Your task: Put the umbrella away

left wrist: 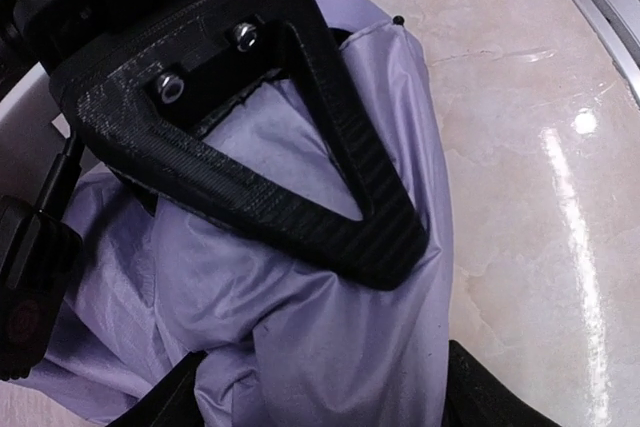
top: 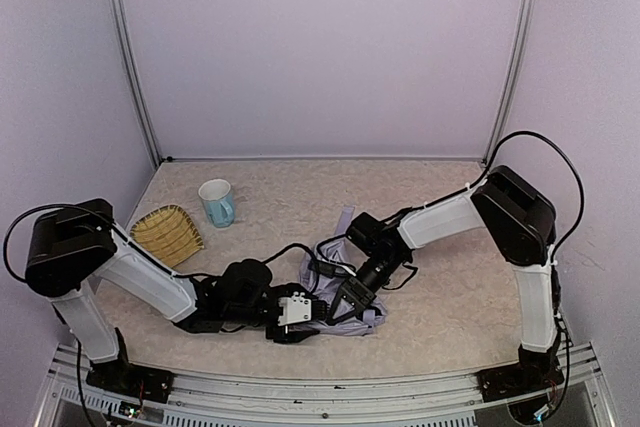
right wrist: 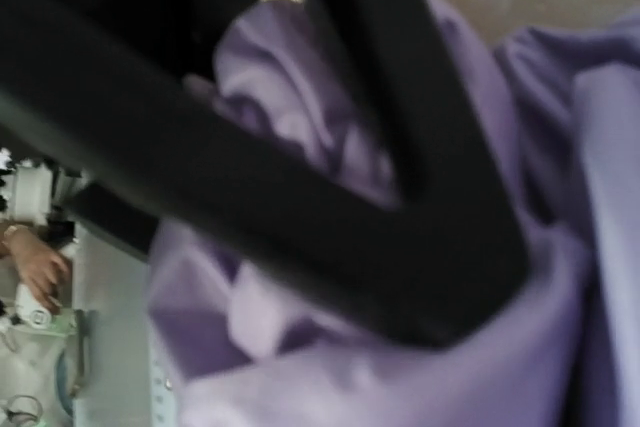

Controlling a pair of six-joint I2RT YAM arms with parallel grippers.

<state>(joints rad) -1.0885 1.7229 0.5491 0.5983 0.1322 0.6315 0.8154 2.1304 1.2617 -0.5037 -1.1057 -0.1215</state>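
The pale lavender soft-fabric folding umbrella (top: 368, 319) lies crumpled on the beige counter (top: 440, 247), near the front edge between both arms. It looks light, limp and slippery, so I'd grip bunched folds or the stiffer core, not one loose layer. My left gripper (top: 322, 309) is spread wide, straddling a fat wad of fabric. I cannot tell whether the right gripper (top: 350, 299), pressed against the fabric, holds anything.

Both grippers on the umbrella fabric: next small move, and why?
Probably close the left gripper further: its fingers straddle the bunched umbrella while the right gripper presses into the same folds. A firm hold should help gathering.
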